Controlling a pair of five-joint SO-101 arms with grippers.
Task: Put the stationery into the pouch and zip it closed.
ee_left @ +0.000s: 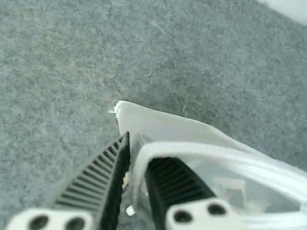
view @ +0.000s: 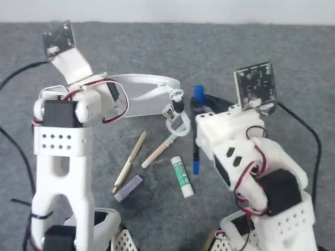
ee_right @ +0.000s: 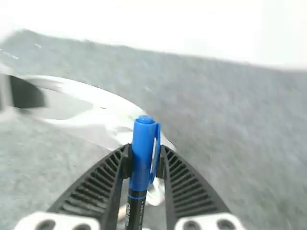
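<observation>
Left pincer [ee_left: 136, 175]: closed on the rim of the translucent white zip pouch [ee_left: 168, 129], one finger outside the wall and one inside. The pouch lies on the grey felt surface [view: 157, 47] at the far side, mouth open, with its white ring pull [view: 176, 124] at the right-hand end. Nearer, loose on the surface: two pale wooden pencils [view: 131, 159], side by side and slanted; a purple block eraser [view: 128, 188] at the near end of the left one; a white glue stick with green label [view: 182, 177] to their right. Right pincer [ee_right: 144, 152]: clamped on a blue-capped marker pen [ee_right: 144, 134], cap pointing towards the far side
</observation>
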